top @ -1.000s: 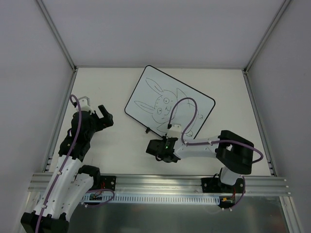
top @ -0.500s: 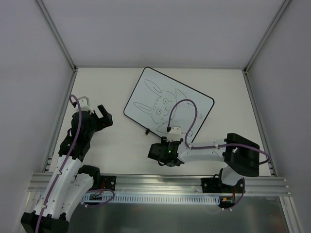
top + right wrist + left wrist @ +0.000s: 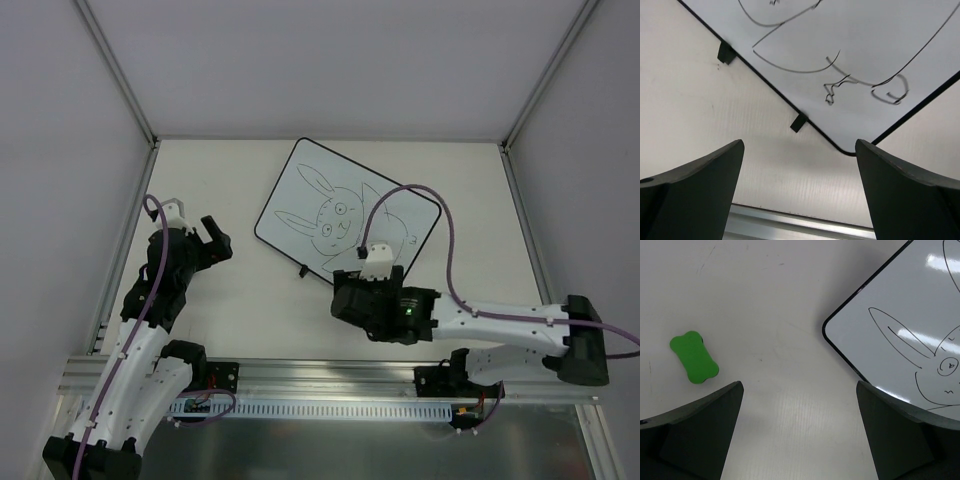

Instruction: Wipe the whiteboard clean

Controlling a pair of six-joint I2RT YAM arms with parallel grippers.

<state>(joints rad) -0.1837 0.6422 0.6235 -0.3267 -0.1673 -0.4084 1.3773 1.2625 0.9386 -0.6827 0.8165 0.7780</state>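
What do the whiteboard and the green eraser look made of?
Whiteboard: glossy coated panel, maybe melamine or painted steel; bright glare streaks show on it. Green eraser: matte, no glare, rounded edges; probably foam or plastic, unclear which.

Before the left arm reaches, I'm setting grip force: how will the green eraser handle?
The green eraser looks small and blocky, so it is probably light. Its waisted outline likely offers a good pinch spot. Lying flat on the table, it should slide, not roll, if nudged.
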